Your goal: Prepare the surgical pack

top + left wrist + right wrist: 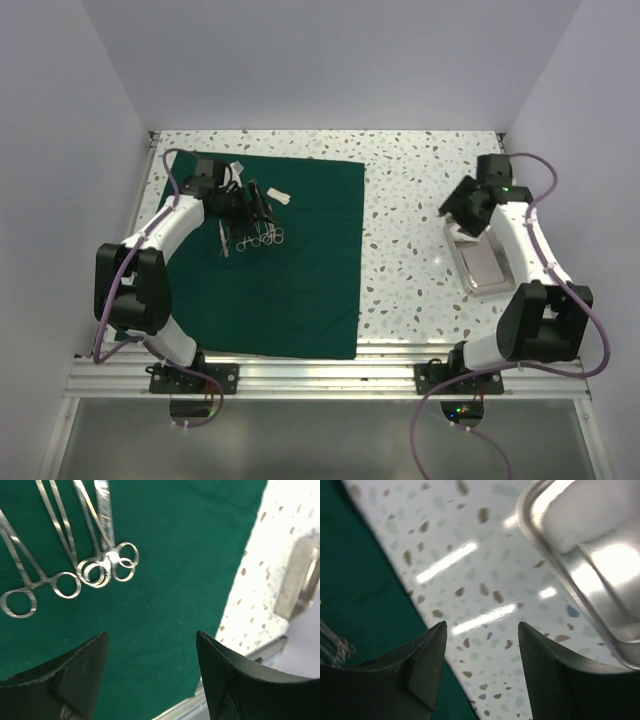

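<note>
Both gape empty: left pincer (151,639) over the surgical pack (300,290), right pincer (482,630) well apart from it.

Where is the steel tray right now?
In the top view the steel tray sits on the right side of the table, partly hidden by the right arm, well apart from the green cloth spread on the left.
</note>
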### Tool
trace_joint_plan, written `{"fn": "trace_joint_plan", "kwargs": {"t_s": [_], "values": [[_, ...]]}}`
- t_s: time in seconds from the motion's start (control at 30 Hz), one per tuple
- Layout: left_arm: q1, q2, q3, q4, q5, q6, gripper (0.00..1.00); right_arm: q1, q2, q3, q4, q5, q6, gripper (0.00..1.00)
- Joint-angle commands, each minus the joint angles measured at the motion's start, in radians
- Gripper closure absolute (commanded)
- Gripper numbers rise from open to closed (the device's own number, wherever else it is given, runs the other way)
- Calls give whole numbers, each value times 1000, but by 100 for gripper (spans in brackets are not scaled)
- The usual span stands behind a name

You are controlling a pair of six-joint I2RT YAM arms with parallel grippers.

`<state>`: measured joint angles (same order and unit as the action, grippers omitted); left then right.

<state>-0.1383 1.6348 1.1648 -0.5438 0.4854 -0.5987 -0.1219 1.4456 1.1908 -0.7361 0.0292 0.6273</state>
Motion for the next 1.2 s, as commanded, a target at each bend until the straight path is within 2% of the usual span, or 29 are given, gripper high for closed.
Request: {"fn": "trace_joint_plan", "kwargs": {"t_s": [0.0, 0.17, 0.3, 0.47, 0.5, 0.6, 0.7, 0.8, 0.9, 0.93, 1.03, 1.1, 1.17], "values": [[8, -27, 68, -97, -183, 43, 25, 229, 28, 116, -17, -61, -27, 37], [8, -4, 99, -125, -309, 72, 26, 448, 289, 378, -31, -169, -153, 39], [9, 48, 183, -171, -416, 135, 30, 525, 448, 567, -100, -251, -205, 43], [9, 80, 226, -231, -585, 191, 36, 587, 513, 610, -101, -298, -253, 46], [9, 79, 225, -231, -605, 212, 44, 590, 524, 609, -105, -304, -259, 47], [9, 95, 233, -237, -662, 250, 55, 594, 529, 578, -103, -328, -273, 49], [8, 126, 248, -213, -673, 296, 59, 594, 521, 535, -88, -328, -281, 50], [8, 166, 292, -154, -608, 297, 58, 596, 522, 540, -112, -334, -290, 50], [8, 279, 432, -172, -506, 177, 52, 594, 515, 540, -118, -345, -288, 49], [8, 337, 488, -173, -411, 139, 50, 594, 513, 538, -123, -342, -290, 49], [8, 394, 483, -52, -216, 7, 49, 596, 512, 529, -121, -347, -287, 49], [5, 407, 455, 63, -154, -105, 49, 594, 510, 518, -118, -347, -285, 49], [0, 441, 467, 91, -126, -179, 49, 596, 503, 509, -111, -347, -282, 50]]}}
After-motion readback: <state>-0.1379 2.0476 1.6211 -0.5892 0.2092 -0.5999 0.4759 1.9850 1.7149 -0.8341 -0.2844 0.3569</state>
